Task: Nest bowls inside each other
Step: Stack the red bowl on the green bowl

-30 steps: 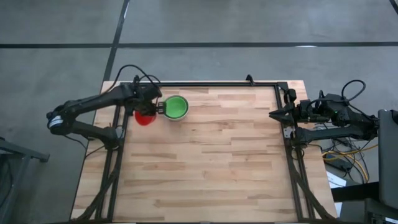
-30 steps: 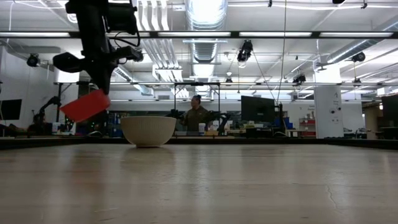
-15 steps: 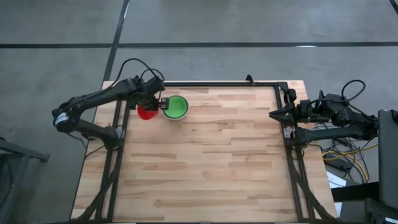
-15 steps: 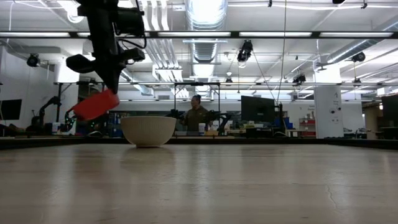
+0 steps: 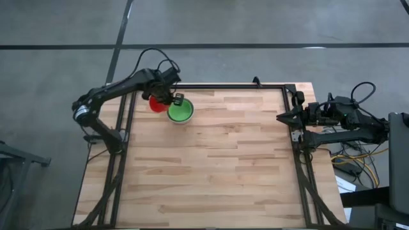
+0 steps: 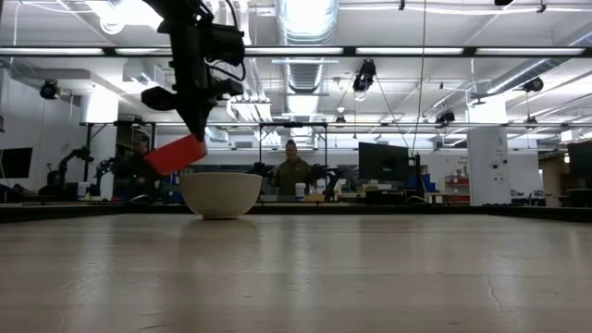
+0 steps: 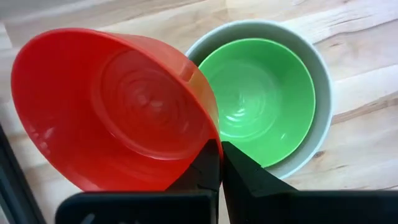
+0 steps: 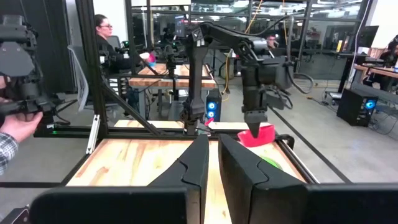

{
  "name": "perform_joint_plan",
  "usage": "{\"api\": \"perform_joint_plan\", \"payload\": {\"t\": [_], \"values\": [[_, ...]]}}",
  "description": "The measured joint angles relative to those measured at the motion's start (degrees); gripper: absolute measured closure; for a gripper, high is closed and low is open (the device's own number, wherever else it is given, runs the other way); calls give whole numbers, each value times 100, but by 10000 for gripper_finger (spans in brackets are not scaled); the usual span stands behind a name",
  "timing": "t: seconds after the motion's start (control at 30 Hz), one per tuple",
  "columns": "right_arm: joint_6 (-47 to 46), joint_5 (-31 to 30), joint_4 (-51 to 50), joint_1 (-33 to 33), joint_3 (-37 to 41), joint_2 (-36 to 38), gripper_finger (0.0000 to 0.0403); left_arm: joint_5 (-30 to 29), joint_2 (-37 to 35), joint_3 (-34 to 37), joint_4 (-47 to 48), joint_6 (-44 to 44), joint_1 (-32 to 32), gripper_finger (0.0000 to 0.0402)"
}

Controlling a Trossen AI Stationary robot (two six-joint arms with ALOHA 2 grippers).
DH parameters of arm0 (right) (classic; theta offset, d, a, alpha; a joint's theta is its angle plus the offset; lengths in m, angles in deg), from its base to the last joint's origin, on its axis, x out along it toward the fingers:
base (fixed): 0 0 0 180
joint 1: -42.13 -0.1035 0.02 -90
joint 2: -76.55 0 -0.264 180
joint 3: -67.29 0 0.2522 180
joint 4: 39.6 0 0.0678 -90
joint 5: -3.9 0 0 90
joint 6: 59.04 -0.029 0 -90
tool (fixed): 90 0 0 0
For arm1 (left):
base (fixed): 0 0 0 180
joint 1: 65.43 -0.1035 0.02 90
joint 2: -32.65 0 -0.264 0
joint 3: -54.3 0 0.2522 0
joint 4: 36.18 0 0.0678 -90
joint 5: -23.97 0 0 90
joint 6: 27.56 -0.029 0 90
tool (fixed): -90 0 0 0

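Note:
My left gripper [image 5: 167, 101] is over the table's far left part, shut on a red bowl [image 5: 155, 104] that hangs in the air. In the low view the red bowl [image 6: 176, 154] is tilted, just above and beside the left rim of the pale white-grey bowl [image 6: 220, 193]. That bowl stands on its base on the table, and a green bowl [image 7: 261, 93] sits nested inside it. My right gripper [image 5: 280, 117] waits shut and level at the table's right edge, holding nothing. My left gripper pinches the red bowl's rim [image 7: 210, 132] on the side facing the white-grey bowl, one finger inside the wall and one outside. The fingers [image 6: 196, 129] come steeply from above. The bowl hangs tilted below them, clear of the table.
A black frame rail [image 5: 217, 86] runs along the table's far edge and down both sides. Bare wood [image 5: 211, 166] fills the middle and near part. People [image 6: 292, 171] sit and stand in the room beyond, one [image 8: 102, 31] at the left of the right wrist view.
My left gripper has carried the red bowl toward the table's far edge and a little right, closer to the white-grey bowl. It rose slightly and rolled about its own axis. The red bowl stays tilted and clear of the table.

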Motion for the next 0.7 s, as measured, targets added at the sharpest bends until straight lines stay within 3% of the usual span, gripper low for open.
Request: {"api": "perform_joint_plan", "payload": {"t": [0.37, 0.7], "values": [[-2, 0, 0, -2, 1, -1, 369, 163, 865, -933, 403, -289, -8, 395], [-2, 0, 0, -1, -1, -2, 369, 349, 1181, -1302, 527, -130, -6, 395]]}}
